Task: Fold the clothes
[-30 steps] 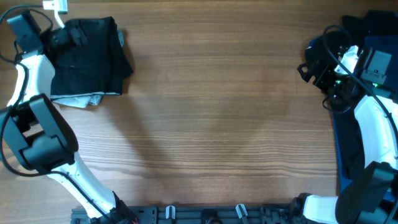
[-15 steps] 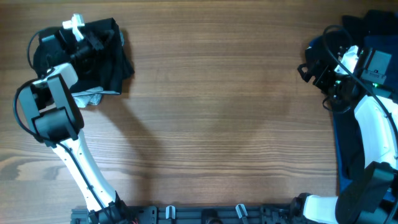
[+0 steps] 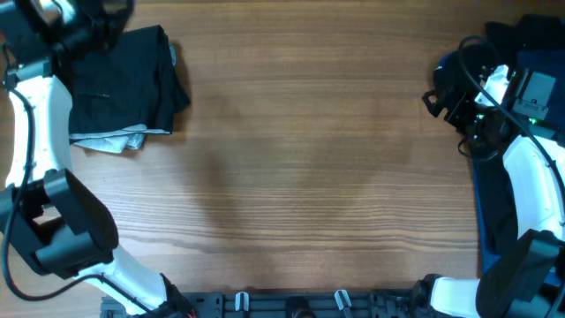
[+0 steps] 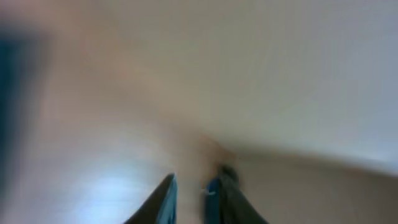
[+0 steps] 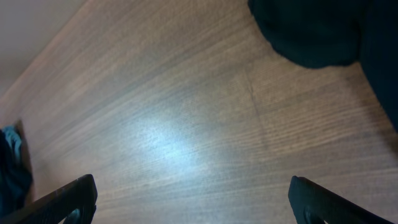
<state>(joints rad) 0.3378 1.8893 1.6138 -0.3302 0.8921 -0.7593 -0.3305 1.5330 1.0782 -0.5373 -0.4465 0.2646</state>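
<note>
Left arm (image 3: 37,106) stretches beside the black clothes (image 3: 124,79), left tool (image 4: 196,186) narrowly parted and empty; right tool (image 5: 193,199) spread wide.

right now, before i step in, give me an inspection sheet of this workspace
surface: wooden table, middle bare
job's things: black garment folded at the far left, pale cloth poking out under it; blue clothes along the right edge beneath the right arm
clutter: nothing seen
grippers: left gripper up by the far left corner, its view blurred, fingers close together, state unclear; right gripper wide open over bare wood, holding nothing
cables: black cable looped over the right arm
surroundings: mounting rail at the near edge
</note>
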